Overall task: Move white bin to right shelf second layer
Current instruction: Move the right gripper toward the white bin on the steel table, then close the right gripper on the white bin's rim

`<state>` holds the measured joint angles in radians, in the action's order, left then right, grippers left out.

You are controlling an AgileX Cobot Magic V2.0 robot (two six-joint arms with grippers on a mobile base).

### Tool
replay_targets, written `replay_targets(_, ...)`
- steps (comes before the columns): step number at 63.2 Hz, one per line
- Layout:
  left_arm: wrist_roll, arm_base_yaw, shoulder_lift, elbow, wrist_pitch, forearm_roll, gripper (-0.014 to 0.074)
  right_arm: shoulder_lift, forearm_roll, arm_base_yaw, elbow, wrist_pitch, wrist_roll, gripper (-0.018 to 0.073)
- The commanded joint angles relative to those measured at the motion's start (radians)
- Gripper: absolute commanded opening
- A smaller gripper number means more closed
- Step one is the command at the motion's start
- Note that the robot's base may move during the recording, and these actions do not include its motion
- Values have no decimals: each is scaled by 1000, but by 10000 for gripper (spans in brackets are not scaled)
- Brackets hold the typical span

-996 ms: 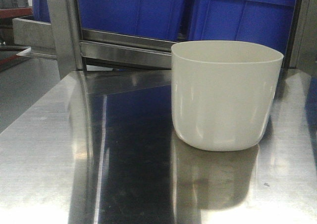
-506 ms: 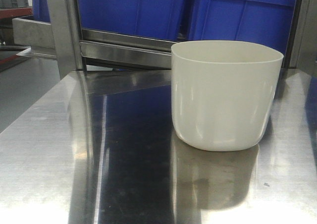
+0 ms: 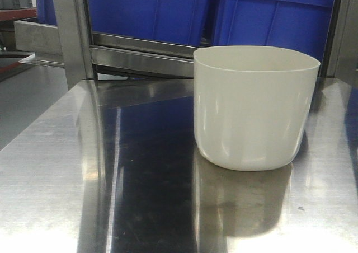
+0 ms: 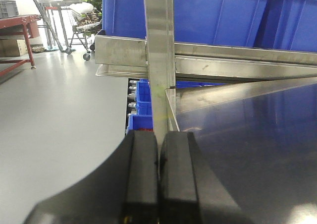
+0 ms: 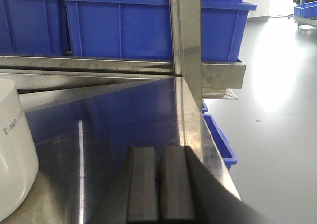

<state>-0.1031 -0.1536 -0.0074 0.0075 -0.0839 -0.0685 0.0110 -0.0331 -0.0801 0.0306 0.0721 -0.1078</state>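
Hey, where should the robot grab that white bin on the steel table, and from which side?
Probably the rim of the white bin, from above, with one of the jaws inside the wall: it stands upright, open-topped and handleless, with smooth tapering sides.

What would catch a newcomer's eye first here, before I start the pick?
The white bin stands upright on the mirror-like steel table, right of centre in the front view. Behind it, blue crates sit in the rack. Both the left tool and right tool are shut and empty.
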Motion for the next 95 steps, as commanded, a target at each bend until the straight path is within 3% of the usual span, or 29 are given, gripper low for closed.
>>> replay_targets(1, 4, -6, -14, 37, 84, -5, 85, 19, 10, -3, -17, -124, 5, 56)
replay_targets(14, 4, -6, -14, 37, 84, -5, 85, 18, -50, -3, -18, -251, -8, 56)
replay_targets(26, 4, -6, -14, 37, 84, -5, 85, -83, -101, 0, -94, -247, -10, 56)
replay_targets(46, 4, -6, -14, 37, 84, -5, 85, -496, -101, 52, -461, -222, -10, 56)
replay_targets(65, 4, -6, -14, 37, 84, -5, 85, -1044, -99, 155, -1059, 327, -2, 56)
replay_targets(80, 4, -6, -14, 37, 84, -5, 85, -1350, -99, 256, -1392, 708, 1, 64)
replay_targets(86, 4, -6, -14, 37, 84, -5, 85, -1420, -99, 296, -1439, 774, 5, 184)
replay_targets(95, 4, -6, -14, 37, 84, -5, 85, -1477, -85, 344, -1444, 808, 9, 564)
